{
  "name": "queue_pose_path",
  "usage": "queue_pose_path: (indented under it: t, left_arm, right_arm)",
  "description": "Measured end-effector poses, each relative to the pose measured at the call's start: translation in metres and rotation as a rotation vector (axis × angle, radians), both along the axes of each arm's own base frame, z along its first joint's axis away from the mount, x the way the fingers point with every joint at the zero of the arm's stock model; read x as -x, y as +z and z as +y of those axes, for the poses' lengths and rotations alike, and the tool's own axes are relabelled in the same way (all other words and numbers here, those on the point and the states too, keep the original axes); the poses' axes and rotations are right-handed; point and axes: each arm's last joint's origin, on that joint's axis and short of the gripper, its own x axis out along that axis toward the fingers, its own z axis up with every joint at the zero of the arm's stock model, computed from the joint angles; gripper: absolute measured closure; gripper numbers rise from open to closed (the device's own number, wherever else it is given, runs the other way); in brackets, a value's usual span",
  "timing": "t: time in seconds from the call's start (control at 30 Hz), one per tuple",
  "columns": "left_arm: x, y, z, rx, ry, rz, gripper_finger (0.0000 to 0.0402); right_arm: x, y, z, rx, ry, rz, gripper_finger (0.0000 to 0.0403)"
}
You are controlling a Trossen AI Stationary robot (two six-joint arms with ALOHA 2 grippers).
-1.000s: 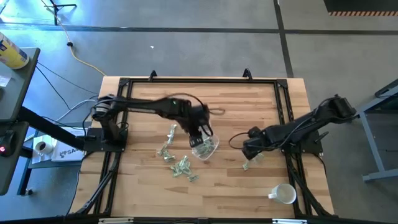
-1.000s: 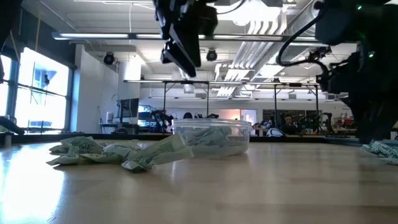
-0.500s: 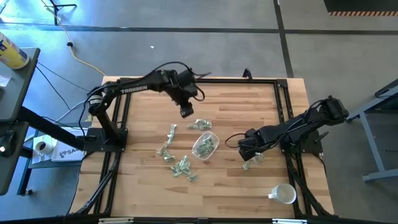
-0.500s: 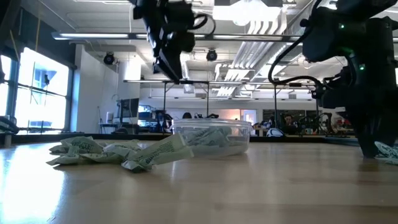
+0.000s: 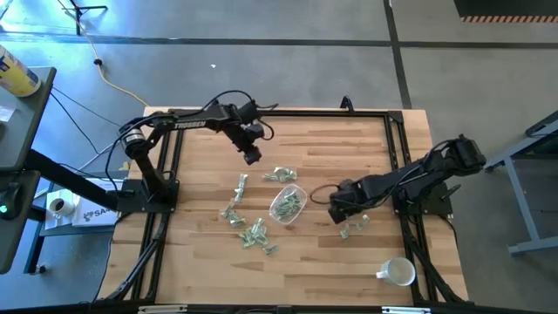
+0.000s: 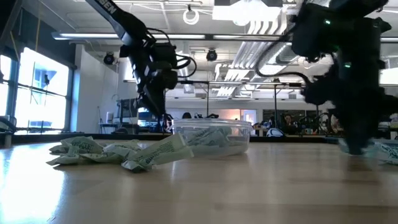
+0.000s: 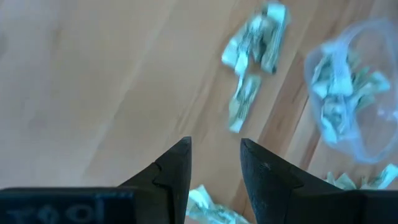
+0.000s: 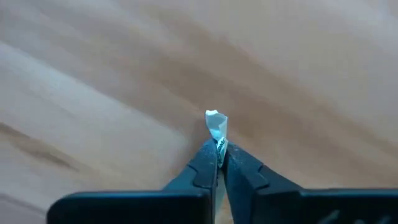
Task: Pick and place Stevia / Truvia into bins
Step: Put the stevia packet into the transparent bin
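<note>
With the right gripper [image 8: 217, 163] pinching 1 pale green-and-white paper packet [image 8: 216, 124], lift clear and release only above the clear shallow plastic container [image 5: 288, 204] beside it, while the left gripper [image 7: 214, 163], empty and spread, waits beyond.

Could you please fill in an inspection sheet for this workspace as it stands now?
Surface: wooden table, black frame around it.
Job's things: sweetener packets loose in clusters; clear container holding several packets.
Clutter: white mug near the front right corner.
Grippers: left claw open, empty, above the table behind the container; right claw shut on one packet, right of the container.
Cables: yellow cable on the floor.
Surroundings: grey floor; side table at left.
</note>
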Motion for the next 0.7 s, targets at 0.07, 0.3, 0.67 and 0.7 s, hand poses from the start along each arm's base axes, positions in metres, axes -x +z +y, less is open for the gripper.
queue_pose_path:
  t: [0.07, 0.3, 0.67, 0.7]
  left_arm:
    - [0.001, -0.006, -0.004, 0.011, -0.01, 0.012, 0.0232]
    - [0.002, -0.014, -0.006, 0.0, -0.014, -0.003, 0.0231]
    - [-0.007, -0.01, -0.001, -0.03, 0.041, -0.09, 0.0231]
    - [-0.007, -0.01, -0.001, -0.029, 0.042, -0.087, 0.0231]
  right_arm:
    - [-0.01, 0.013, -0.001, 0.028, 0.007, -0.07, 0.0394]
    - [-0.044, 0.059, -0.021, 0.115, 0.082, -0.274, 0.0398]
    - [-0.11, 0.06, -0.048, 0.055, 0.287, -0.5, 0.0398]
    - [-0.118, 0.059, -0.048, 0.039, 0.317, -0.51, 0.0399]
